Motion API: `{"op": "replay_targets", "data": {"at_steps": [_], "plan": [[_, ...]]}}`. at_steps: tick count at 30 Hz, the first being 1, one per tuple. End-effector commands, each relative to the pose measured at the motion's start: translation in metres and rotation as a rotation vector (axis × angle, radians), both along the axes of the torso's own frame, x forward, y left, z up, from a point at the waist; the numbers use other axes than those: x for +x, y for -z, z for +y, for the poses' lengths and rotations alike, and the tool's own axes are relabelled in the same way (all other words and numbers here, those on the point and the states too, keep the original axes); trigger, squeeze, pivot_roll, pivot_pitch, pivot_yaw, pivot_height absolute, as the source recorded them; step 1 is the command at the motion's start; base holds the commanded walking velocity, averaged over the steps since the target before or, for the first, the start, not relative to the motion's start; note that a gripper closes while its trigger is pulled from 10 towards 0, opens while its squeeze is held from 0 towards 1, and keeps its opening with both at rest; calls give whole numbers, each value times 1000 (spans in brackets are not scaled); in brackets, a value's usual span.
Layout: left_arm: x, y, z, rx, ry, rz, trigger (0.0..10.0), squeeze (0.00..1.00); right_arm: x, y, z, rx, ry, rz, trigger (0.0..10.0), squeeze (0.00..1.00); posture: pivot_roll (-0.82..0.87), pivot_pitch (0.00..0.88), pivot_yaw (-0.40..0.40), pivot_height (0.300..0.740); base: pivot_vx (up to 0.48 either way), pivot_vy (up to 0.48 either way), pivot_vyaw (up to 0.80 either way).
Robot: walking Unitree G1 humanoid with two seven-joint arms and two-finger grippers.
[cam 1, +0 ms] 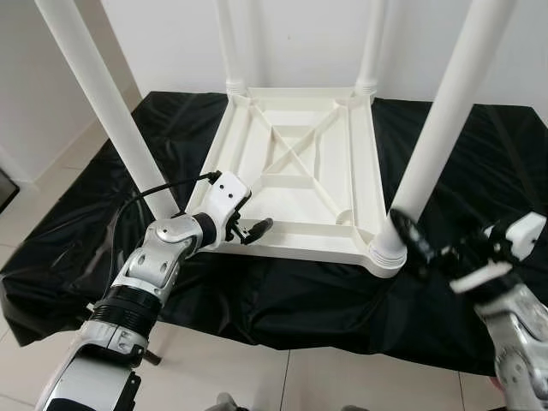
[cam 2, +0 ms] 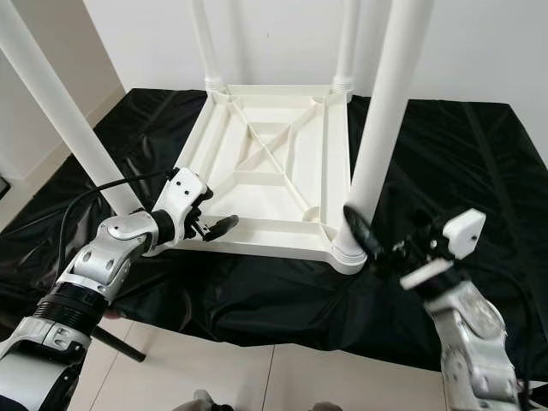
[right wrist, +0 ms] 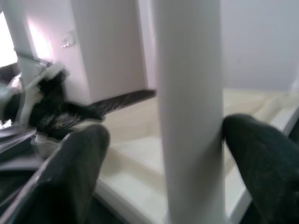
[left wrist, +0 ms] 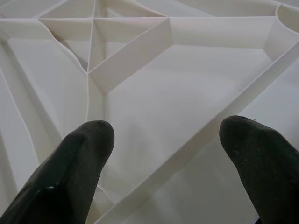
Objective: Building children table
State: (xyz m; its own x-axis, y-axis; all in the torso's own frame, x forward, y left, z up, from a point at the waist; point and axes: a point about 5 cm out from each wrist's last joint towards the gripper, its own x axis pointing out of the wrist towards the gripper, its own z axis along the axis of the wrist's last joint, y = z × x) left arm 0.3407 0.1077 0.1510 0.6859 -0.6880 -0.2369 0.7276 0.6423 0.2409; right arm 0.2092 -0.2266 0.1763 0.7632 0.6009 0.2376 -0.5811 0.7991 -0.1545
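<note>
your white plastic children's table (cam 1: 300, 163) lies upside down on the black sheet (cam 1: 479, 154). left hand (cam 1: 257, 229), fingers spread wide, straddles its near rim. right hand (right wrist: 163, 154), open, brackets the near-right white leg (cam 1: 437, 137).

This looks like a plain room in a home, with bare white walls (cam 1: 308, 34) across the top of the frame and pale floor tiles (cam 1: 257, 377) with thin grout lines along the bottom. A white skirting board (cam 1: 60, 158) runs along the wall at the left. A black sheet (cam 1: 479, 163) is spread over the middle, and a white plastic children's table (cam 1: 300, 163) lies upside down on it.
</note>
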Motion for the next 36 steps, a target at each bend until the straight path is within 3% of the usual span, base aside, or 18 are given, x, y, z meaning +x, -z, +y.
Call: {"op": "replay_targets", "data": {"at_steps": [1, 9, 10, 12, 14, 19, 23, 25, 34, 36], "plan": [[0, 2, 6, 18, -18, 7, 10000, 0, -4, 1, 4, -17, -57, 19, 10000, 0, -177, 16, 115, 740, 0, 0, 0], [0, 3, 6, 22, -15, 10, 10000, 0, -26, 10, -9, -62, -127, 121, 10000, 0, -191, 22, 119, 740, 0, 0, 0], [0, 3, 6, 22, -15, 10, 10000, 0, -26, 10, -9, -62, -127, 121, 10000, 0, -191, 22, 119, 740, 0, 0, 0], [1, 2, 4, 22, -7, 7, 10000, 0, -31, 12, 0, -64, -251, 193, 10000, 0, -188, 22, 118, 740, 0, 0, 0], [1, 2, 3, 22, -7, 6, 10000, 0, -31, 12, 2, -61, -265, 198, 10000, 0, -188, 22, 118, 740, 0, 0, 0], [-1, 2, 4, 34, -12, -7, 10000, 0, -17, 11, 22, -35, -338, 174, 10000, 0, -149, 16, 94, 740, 0, 0, 0], [-3, 2, 6, 29, -26, -11, 10000, 0, -6, 11, 29, -15, -337, 157, 10000, 0, -125, 18, 74, 740, 0, 0, 0], [-4, 3, 9, 21, -57, -14, 10000, 0, 9, 15, 42, 27, -336, 165, 10000, 0, -84, 23, 40, 740, 0, 0, 0], [-8, 4, 15, 5, -108, -15, 10000, 0, 16, 17, 58, 85, -362, 176, 10000, 0, -35, 29, 7, 740, 0, 0, 0], [-12, 5, 19, -27, -160, -7, 10000, 0, 20, 20, 69, 103, -380, 188, 10000, 0, -3, 32, -15, 740, 0, 0, 0]]}}
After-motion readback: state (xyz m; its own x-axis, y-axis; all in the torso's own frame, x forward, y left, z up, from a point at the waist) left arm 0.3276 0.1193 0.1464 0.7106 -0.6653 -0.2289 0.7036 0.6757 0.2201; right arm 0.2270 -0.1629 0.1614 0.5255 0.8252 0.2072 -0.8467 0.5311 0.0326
